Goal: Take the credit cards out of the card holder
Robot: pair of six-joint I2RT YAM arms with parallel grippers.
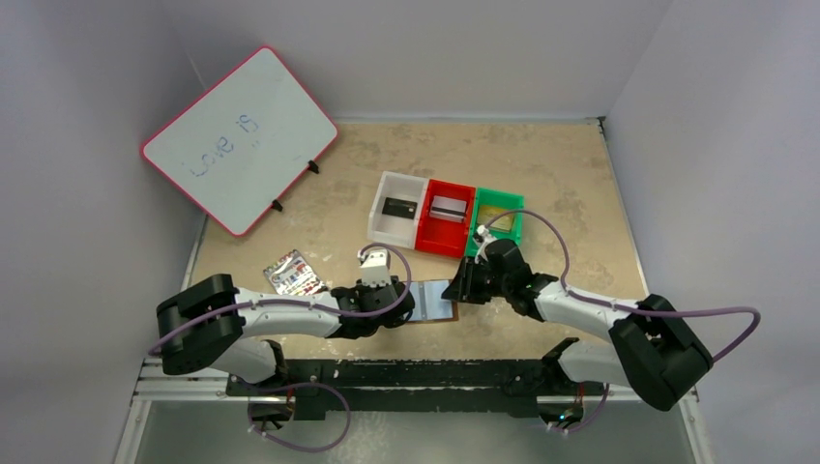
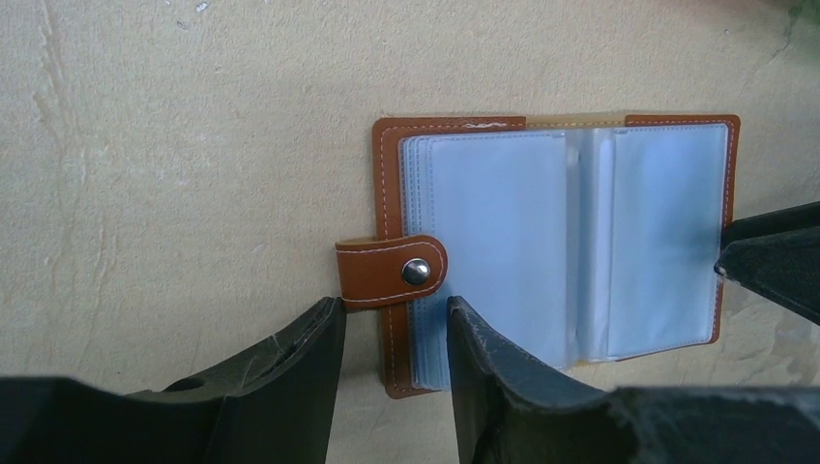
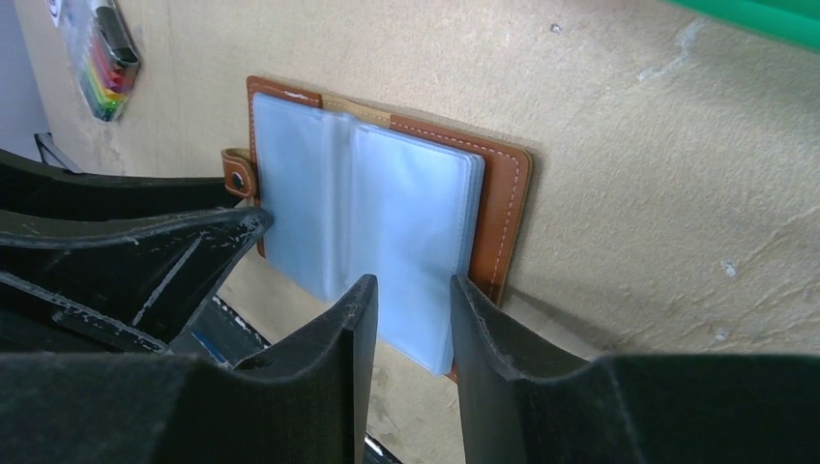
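The top camera looks down on the whole table from afar; both wrist cameras sit close over the open card holder — from opposite sides — the patch all share.

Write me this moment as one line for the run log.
card holder open flat, sleeves look empty | left gripper open at snap-tab edge | right gripper open at opposite edge | credit cards in bins
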